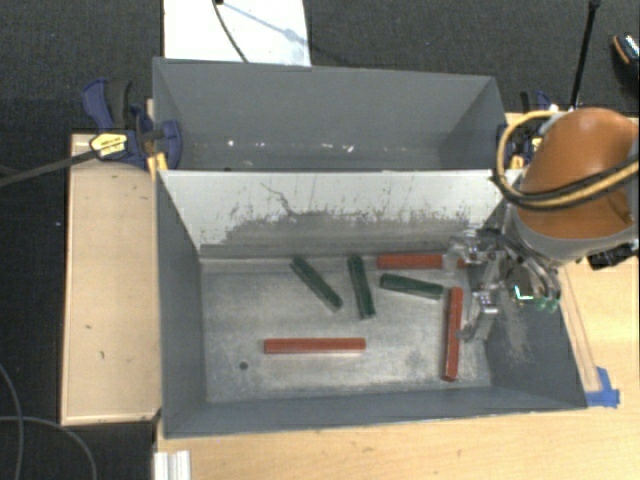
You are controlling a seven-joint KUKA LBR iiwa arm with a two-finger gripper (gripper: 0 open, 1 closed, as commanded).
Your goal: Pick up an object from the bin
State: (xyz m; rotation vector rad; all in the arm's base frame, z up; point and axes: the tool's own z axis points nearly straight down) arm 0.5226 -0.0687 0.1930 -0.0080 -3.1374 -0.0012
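My gripper (484, 303) hangs at the bin's right side, just right of an upright red bar (453, 333) that lies lengthwise near the right wall. A shorter red bar (410, 262) lies along the back edge of the floor, left of the gripper. A dark green bar (411, 286) lies just below it, pointing toward the gripper. I see nothing between the fingers.
Two more dark green bars (316, 282) (360, 286) lie near the middle of the floor, and a long red bar (314, 346) lies flat toward the front left. The arm with its orange cover stands over the right wall.
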